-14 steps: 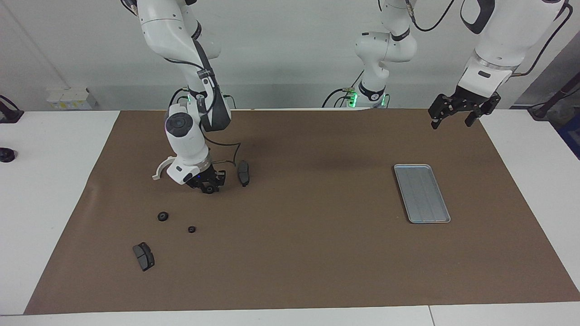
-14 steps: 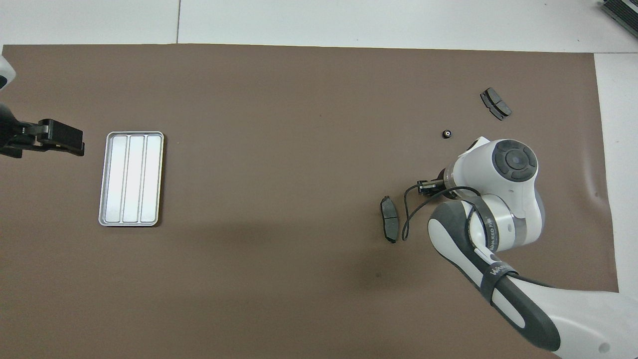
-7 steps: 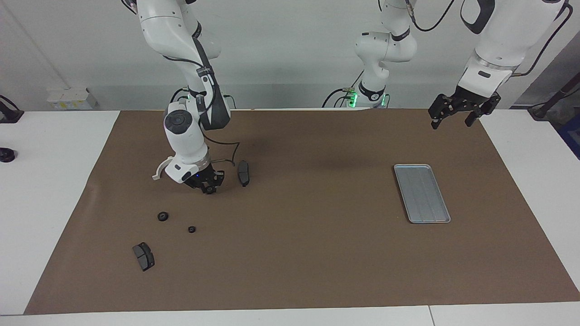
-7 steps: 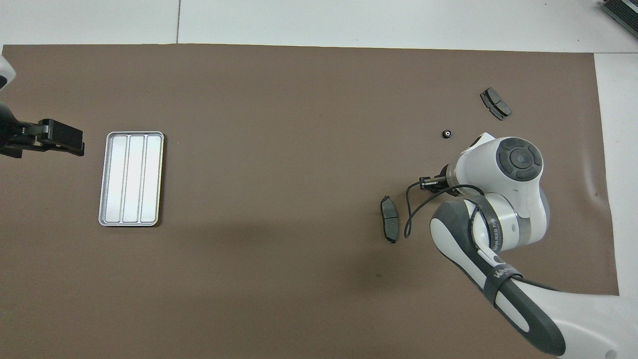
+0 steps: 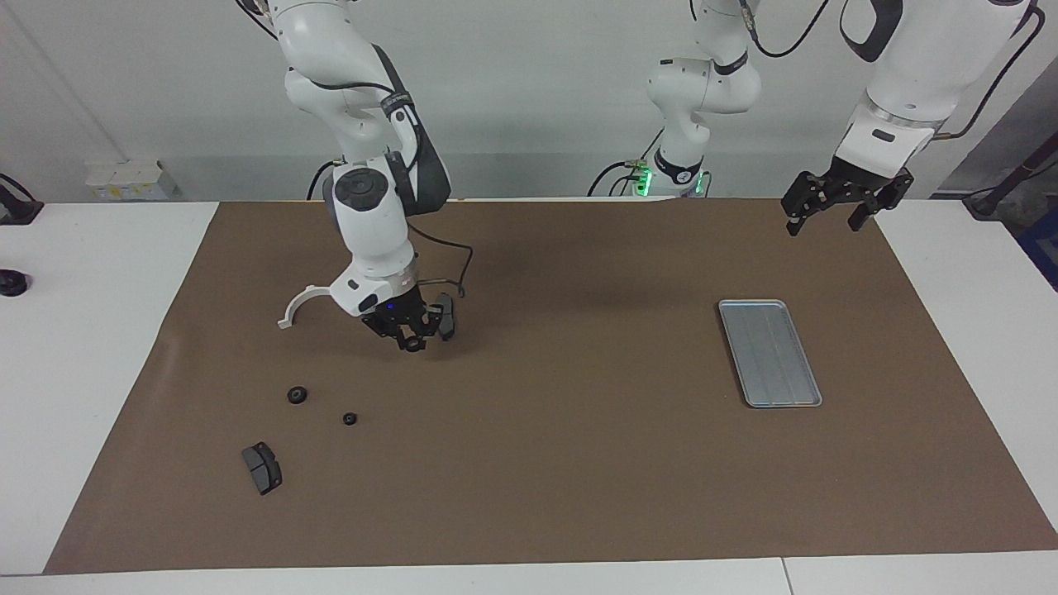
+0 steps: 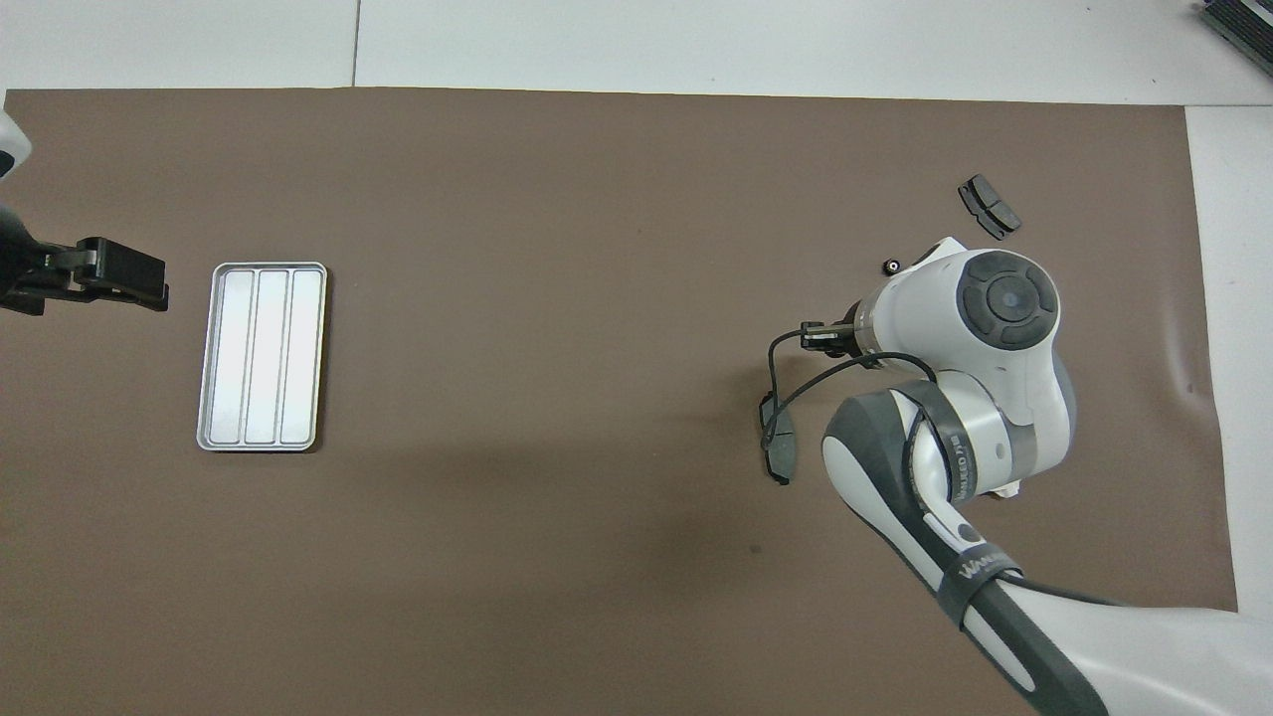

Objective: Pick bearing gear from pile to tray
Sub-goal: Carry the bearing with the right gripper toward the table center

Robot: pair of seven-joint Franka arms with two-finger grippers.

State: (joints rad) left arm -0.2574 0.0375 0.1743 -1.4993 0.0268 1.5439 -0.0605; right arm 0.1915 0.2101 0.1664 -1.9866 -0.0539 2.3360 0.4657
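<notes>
Facing view: a small black gear (image 5: 412,345) sits pinched in the fingers of the right gripper (image 5: 411,342), raised just over the brown mat (image 5: 579,463) beside a brake pad (image 5: 445,316); the grip looks firm, though the gear is tiny and partly hidden by the fingertips. Two more gears stay on the mat farther from the robots, a larger gear (image 5: 297,395) and a smaller gear (image 5: 350,419), with a second pad (image 5: 262,468) farther out again. A white half-ring (image 5: 296,305) lies on the mat toward the right arm's end, close to the raised gripper. The tray (image 5: 769,353) lies well apart, toward the left arm's end of the surface, with nothing in it. The left gripper (image 5: 831,216) waits in the air over the mat's edge near the left arm's base, its fingers spread wide and holding nothing. In the overhead view the right arm's wrist covers most of the pile.
</notes>
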